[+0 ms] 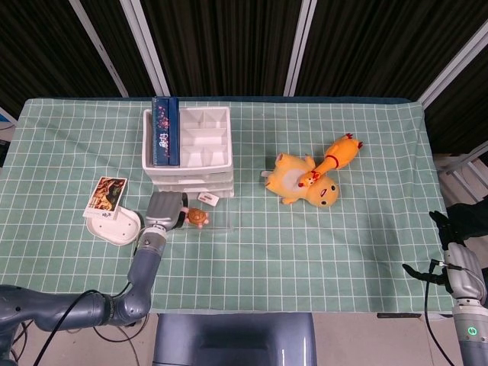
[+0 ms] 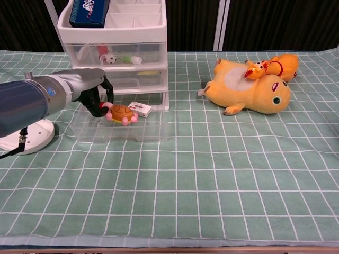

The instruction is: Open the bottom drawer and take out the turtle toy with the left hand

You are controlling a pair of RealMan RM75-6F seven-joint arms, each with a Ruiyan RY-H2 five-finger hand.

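Observation:
The turtle toy, brown shell with pink feet, hangs above the floor of the pulled-out clear bottom drawer. My left hand grips it from its left side, fingers closed on its pink head. The white three-drawer unit stands behind. A small white box lies in the open drawer. My right hand hangs off the table's right edge, fingers apart and holding nothing; the chest view does not show it.
A white round dish with a picture card sits left of the drawer. A yellow plush with an orange toy on it lies to the right. A blue box lies on top of the unit.

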